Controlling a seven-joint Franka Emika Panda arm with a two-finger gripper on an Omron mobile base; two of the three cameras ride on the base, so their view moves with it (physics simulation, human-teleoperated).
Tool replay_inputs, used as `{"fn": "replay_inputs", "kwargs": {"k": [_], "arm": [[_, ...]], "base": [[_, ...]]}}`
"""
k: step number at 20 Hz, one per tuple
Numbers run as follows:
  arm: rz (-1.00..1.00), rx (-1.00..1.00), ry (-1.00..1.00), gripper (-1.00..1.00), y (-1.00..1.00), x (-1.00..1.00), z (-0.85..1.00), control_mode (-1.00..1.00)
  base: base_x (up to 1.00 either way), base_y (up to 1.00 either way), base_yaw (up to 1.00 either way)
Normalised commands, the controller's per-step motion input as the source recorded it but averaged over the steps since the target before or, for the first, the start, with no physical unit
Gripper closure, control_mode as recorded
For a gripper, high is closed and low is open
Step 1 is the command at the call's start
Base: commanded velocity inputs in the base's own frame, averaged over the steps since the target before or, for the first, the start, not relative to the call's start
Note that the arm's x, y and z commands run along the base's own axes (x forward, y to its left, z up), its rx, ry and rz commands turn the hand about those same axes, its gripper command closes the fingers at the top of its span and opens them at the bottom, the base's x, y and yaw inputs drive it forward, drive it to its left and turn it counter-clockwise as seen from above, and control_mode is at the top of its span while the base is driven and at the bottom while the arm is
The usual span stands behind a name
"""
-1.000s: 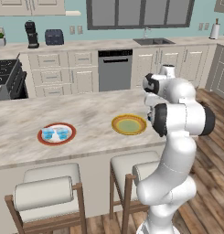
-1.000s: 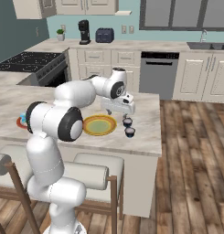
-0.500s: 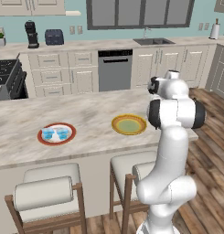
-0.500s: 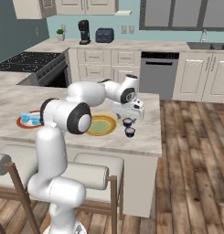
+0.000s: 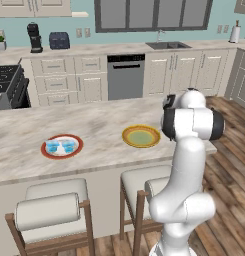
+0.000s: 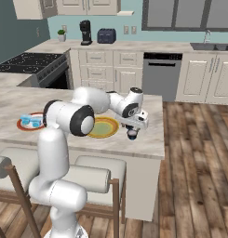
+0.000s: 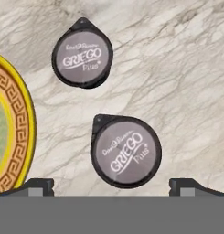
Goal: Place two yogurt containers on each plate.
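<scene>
Two small round dark navy-black yogurt cups with pale grey printed foil lids, each lid ending in a pointed pull tab: nearer cup (image 7: pixel 126 151) directly beneath the hand, centred between the two dark finger tips (image 7: pixel 39 184); farther cup (image 7: pixel 82 58) apart from it on the bare marble, neither touching the other. Both stand upright on the pale veined marble island counter (image 5: pixel 24 135), just beside the round yellow plate with patterned rim and pale greenish centre (image 5: pixel 141 136), outside its edge. That plate carries nothing. Round white plate with red-orange rim (image 5: pixel 62 146), well apart toward the other end of the island: holds the two pale blue boxy yogurt containers (image 5: pixel 60 146), so that half of the task reads as done. Two-finger gripper (image 6: pixel 132 132) of the white arm: poised above the nearer dark cup, jaws spread wide, holding nothing. Handling, by judgement: cups likely light, thin-walled and somewhat yielding, smooth-sided and prone to slip or tip; foil lid fragile and no place to press. Suggested hold: across the round body below the lid rim, fingers on opposite sides, clear of the tab corner, with a modest squeeze. Caution: the second cup is near enough that a finger could nudge it on descent.
</scene>
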Motion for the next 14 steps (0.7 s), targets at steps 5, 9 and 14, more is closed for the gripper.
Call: {"fn": "replay_inputs", "kwargs": {"k": [5,9,14], "arm": [[0.0,-0.01,-0.15,-1.0,-0.07,-0.01,-0.32,-1.0],[-0.01,0.0,-0.06,-1.0,0.0,0.0,-0.06,-1.0],[0.0,0.0,-0.06,-1.0,0.0,0.0,-0.07,-1.0]], "base": [[0.0,0.0,0.0],[0.0,0.0,0.0],[0.0,0.0,0.0]]}}
